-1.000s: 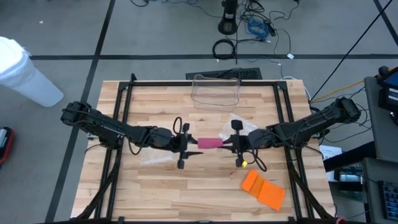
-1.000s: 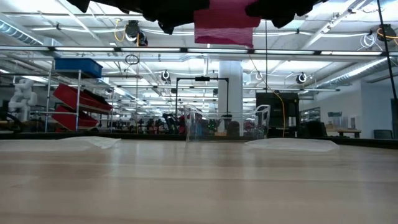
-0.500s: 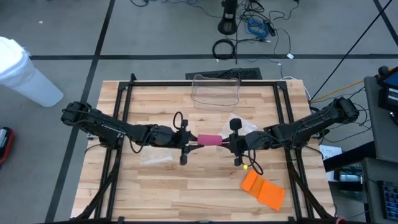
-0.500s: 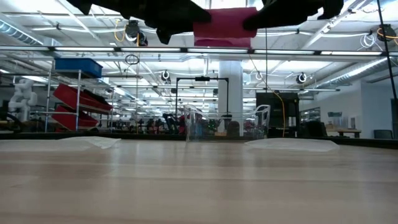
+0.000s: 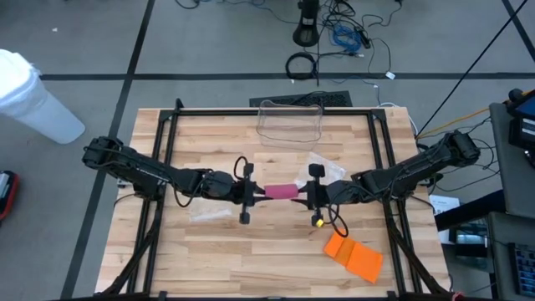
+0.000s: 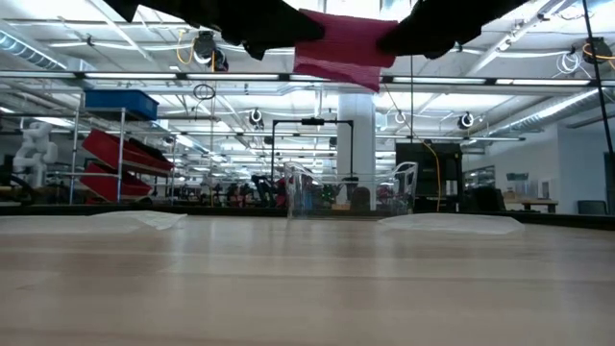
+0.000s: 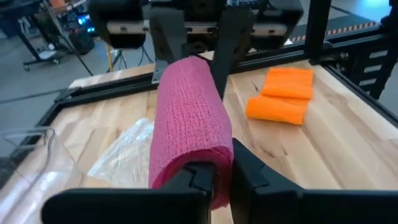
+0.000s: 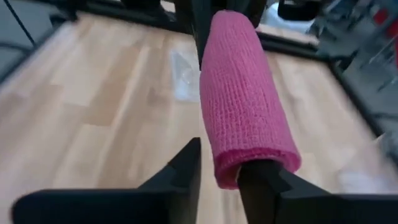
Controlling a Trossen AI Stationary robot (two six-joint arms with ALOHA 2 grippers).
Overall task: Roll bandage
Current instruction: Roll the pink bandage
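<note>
You had the pink roll (image 5: 281, 191) held above the table's (image 5: 276, 251) middle: left gripper (image 7: 214, 174) clamped one end, right gripper (image 8: 221, 163) stood loose around the other.

Both arms (image 6: 240, 19) cropped (low view) — top edge.

Pink bandage (image 5: 281, 191), woven texture, rolled into a cylinder. Held lengthwise above table centre, clear of the wood. Slightly tilted in low view (image 6: 338, 48).
</note>
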